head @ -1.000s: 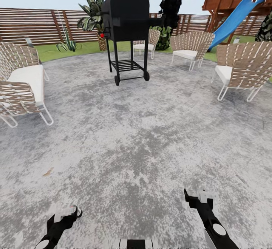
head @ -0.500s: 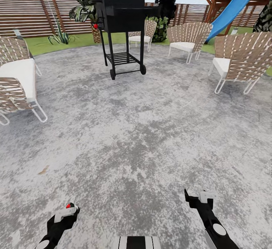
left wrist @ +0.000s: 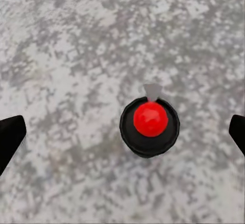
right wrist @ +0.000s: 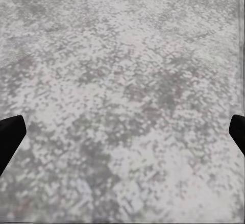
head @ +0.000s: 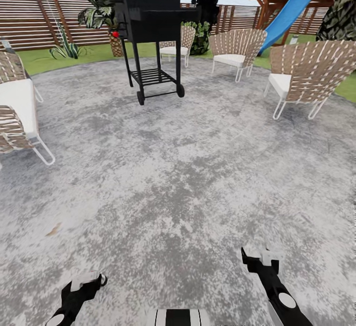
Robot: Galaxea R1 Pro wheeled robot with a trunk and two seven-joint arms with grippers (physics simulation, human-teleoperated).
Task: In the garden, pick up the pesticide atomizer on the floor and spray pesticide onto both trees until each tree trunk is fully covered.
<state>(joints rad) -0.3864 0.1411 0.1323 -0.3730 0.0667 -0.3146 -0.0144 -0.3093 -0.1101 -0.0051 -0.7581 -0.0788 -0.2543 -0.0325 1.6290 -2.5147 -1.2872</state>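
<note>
Underfoot, a round patio [head: 188, 167] of mottled grey concrete spreads wide, ringed by lawn [head: 54, 59] and a brown fence [head: 29, 22] of horizontal slats. A boxy black grill [head: 148, 24] on thin wheeled legs stands far centre. Woven tan chairs [head: 301, 76] with white cushions and frames circle the edge; a blue slide [head: 291, 9] slopes far right. The atomizer [left wrist: 149, 127], dark and round with a glossy red top, is held in the left gripper. The right gripper's [right wrist: 122, 137] jaws are spread over bare concrete.
</note>
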